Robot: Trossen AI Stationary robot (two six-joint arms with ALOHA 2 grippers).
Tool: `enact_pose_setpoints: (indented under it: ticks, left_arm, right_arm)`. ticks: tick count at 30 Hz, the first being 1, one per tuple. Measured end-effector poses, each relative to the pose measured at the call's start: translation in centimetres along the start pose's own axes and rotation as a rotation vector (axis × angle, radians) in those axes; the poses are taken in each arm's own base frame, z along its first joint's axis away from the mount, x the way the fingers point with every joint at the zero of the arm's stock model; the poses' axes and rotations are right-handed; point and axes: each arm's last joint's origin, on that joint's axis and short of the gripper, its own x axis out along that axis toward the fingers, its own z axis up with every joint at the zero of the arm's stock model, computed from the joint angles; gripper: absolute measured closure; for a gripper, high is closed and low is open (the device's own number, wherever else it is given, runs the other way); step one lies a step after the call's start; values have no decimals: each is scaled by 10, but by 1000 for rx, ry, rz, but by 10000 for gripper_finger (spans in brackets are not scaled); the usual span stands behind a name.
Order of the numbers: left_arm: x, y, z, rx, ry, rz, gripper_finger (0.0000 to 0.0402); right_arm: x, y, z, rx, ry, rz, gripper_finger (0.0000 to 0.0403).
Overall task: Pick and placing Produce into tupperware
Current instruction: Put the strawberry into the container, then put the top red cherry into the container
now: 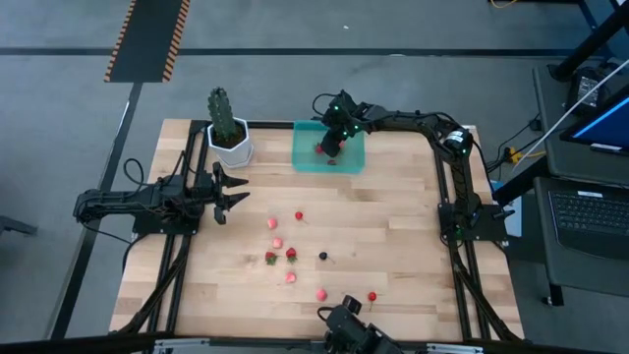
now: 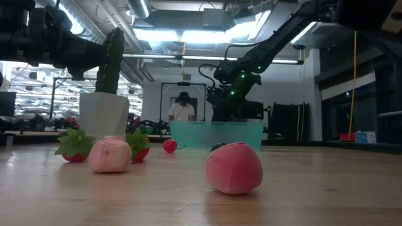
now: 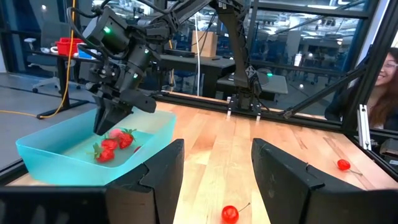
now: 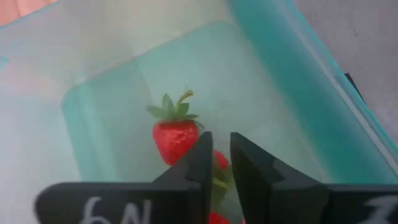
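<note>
high view shows right gripper point(image 1: 331, 147), fingers slightly parted, over the tupperware point(image 1: 356, 157) holding few strawberries point(image 3: 112, 146); roughly nine pieces point(image 1: 291, 254) remain on table point(image 1: 393, 236).

A pale butcher-block wooden table point(image 1: 393, 226) carries a white hexagonal pot with a tall green cactus point(image 1: 228, 133), a shallow translucent teal plastic container point(image 1: 328, 147) beside it — and scattered small red and pink strawberry pieces point(image 1: 279, 243), plus one small dark berry point(image 1: 322, 256).

Your right gripper point(image 4: 216, 163) points down, fingers slightly parted; your left gripper point(image 1: 239, 189) waits level, fingers apart.
</note>
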Motion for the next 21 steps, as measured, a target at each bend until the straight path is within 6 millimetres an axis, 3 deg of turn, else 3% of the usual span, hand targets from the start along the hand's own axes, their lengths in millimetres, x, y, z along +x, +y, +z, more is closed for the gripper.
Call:
enact_pose_setpoints:
  ticks: [6, 11, 16, 21]
  left_arm:
    - [0, 0, 0, 0, 0, 0, 221]
    - [0, 0, 0, 0, 0, 0, 221]
    - [0, 0, 0, 3, 0, 0, 221]
    - [0, 0, 0, 10, 0, 0, 221]
  right_arm:
    - [0, 0, 0, 27, 0, 0, 297]
    - [-12, 3, 4, 64, -1, 17, 271]
    - [-39, 12, 10, 78, 6, 31, 265]
    - [-68, 34, 11, 78, 65, 58, 264]
